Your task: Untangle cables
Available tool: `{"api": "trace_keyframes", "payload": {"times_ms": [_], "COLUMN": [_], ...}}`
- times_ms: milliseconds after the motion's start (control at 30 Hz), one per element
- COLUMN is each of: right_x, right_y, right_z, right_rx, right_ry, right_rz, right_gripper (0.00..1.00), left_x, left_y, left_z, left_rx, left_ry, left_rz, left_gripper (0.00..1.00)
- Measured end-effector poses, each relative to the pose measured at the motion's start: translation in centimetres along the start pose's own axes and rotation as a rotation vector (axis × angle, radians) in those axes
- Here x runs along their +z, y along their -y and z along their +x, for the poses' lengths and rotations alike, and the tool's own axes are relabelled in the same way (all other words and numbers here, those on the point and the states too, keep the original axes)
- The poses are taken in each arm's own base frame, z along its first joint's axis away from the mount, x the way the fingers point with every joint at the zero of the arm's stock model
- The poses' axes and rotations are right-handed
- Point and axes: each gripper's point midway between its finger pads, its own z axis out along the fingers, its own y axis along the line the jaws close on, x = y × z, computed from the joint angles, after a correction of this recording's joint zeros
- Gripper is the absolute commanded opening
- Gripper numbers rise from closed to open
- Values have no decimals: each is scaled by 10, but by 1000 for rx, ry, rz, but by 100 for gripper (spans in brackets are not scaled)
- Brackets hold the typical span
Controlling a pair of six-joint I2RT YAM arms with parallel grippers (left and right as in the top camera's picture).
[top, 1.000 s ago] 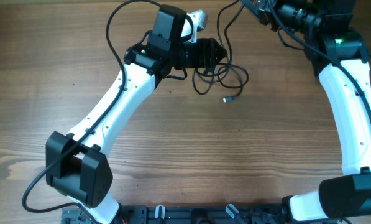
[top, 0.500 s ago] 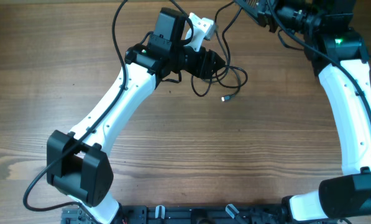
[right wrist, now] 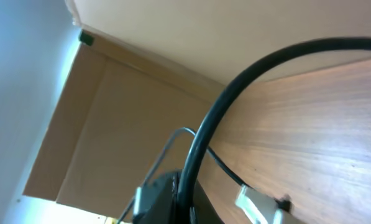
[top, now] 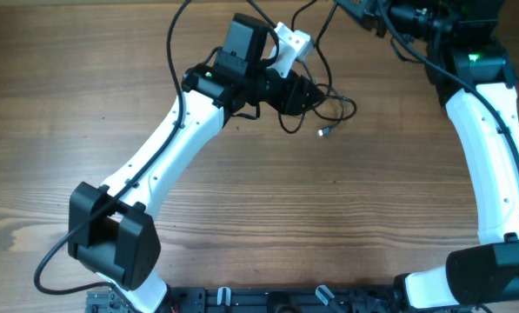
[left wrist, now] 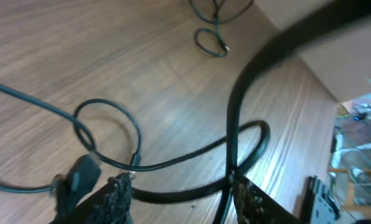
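Over the last second the left gripper [left wrist: 185, 196] has swung toward 5 o'clock in the overhead view, and the cables [top: 329, 103] have gone with it. The loose bundle now lies just off its tip, toward 1 o'clock from the middle of the counter [top: 242, 217]. The small plug end [top: 323, 132] has slid a little toward 2 o'clock.

The left gripper's fingers [left wrist: 120, 196] stand partly spread, with strands crossing between them; they look hooked rather than pinched (the gap is far wider than any cord).

The right gripper [top: 362, 12], at the far edge near 1 o'clock, is pressed together, seemingly on a strand that climbs to it from the bundle.

My reading is that the bundle is being dragged along rather than opened up. Its loops still overlap, so the untangling looks barely started.
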Motion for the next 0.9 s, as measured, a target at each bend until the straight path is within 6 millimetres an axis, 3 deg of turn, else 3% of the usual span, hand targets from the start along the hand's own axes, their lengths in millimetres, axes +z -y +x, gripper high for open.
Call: {"api": "trace_keyframes", "payload": {"times_ms": [67,200,367,467,500,667,767,900], "right_x": [-1,-12,-40,-55,-60,-79,-82,-84], "right_y": [-19,-33,-17,-7,-2,35,73,104], "right_z": [-7,-25,-59,-74,-78,-86,-73,-55], "right_rx": [-37,-65,-13,1,13,104,185,210], "right_ry": [15,68,189,252,268,316,313,271], "right_rz": [-70,-127,-76,-46,-31,87,232,351], "right_gripper": [4,4,4,4,4,4,4,4], "left_x": [1,2,1,-1,-2,-4,-5,-7], "left_y": [5,8,5,0,-2,-9,-10,-10], "left_z": [2,18,34,43,49,63,71,77], "left_rx": [0,-41,-84,-108,-119,-148,-157,-173], "left_ry": [-8,-70,-130,-166,-189,-240,-269,-296], "left_rz": [18,25,5,-26,-44,-88,-95,-100], "left_gripper": [53,52,51,45,42,4,4,4]}}
